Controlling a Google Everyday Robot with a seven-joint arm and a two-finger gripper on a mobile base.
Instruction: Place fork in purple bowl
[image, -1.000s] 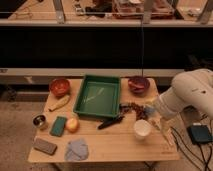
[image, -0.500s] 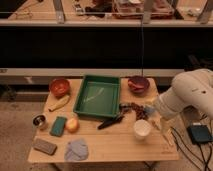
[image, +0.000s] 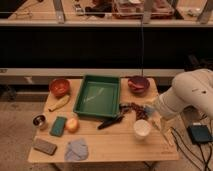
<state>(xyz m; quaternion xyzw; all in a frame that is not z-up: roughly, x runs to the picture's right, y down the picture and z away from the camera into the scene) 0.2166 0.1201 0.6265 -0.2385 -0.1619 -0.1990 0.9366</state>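
Observed: the gripper sits well above the table, between the near right corner of the green tray and the white cup, on the near side of the purple bowl. How far it is open, and whether it holds anything, cannot be told. What appears to be the fork is a slim pale strip lying flat to the right of the white cup, near the table's right edge and apart from the bowl.

Risk 1: a flat, thin fork so close to the edge may slide off if it is nudged and not pinched.

Risk 2: the cup stands just beside it and could be knocked over on approach or on the carry.

Risk 3: the black-handled utensil lies near the gripper and could be taken by mistake.

Risk 4: the bowl is small, so a fork released off-centre may tip out over the rim.

Markings: no brand, label or writing is legible on any item.
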